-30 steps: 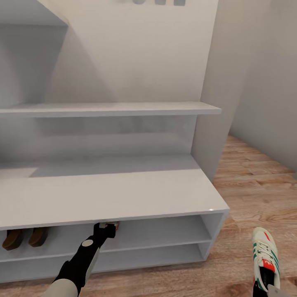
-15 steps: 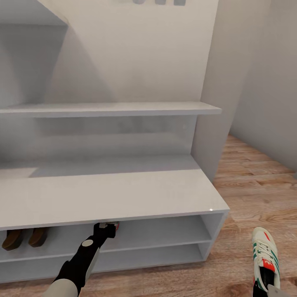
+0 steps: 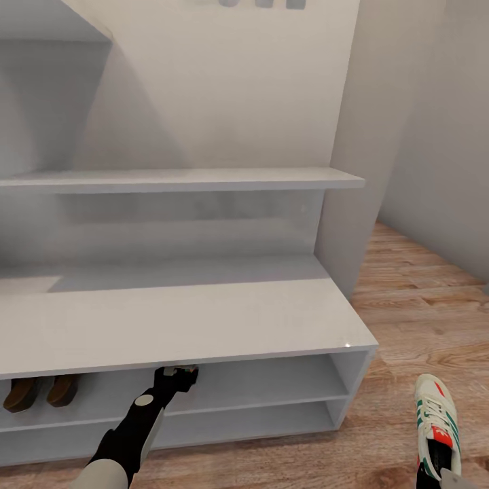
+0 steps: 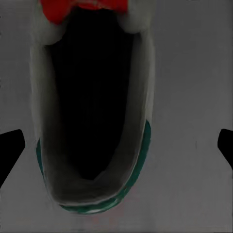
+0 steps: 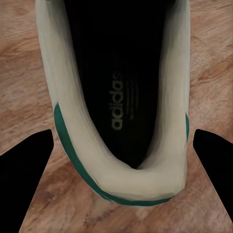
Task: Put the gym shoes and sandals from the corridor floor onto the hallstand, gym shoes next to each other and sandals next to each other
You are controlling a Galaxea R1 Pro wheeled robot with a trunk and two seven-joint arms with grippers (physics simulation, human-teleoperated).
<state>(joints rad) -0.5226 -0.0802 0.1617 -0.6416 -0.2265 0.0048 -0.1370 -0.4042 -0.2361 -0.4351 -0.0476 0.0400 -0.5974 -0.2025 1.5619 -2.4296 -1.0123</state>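
Shoe placement underway: left gripper (image 3: 180, 375) spread wide, off-white green-striped sneaker (image 4: 92, 111) released; withdraw straight. Right gripper (image 5: 116, 145) closed on second sneaker (image 3: 437, 422).

Two dark brown leather sandals (image 3: 20, 394) (image 3: 62, 390) sit on the upper open level of the pale grey-white hallstand (image 3: 204, 326). Two off-white, green-striped gym shoes: one (image 4: 92, 121) on that same level, one (image 3: 437, 422) held above the wood-plank floor (image 3: 407, 299) beside it.
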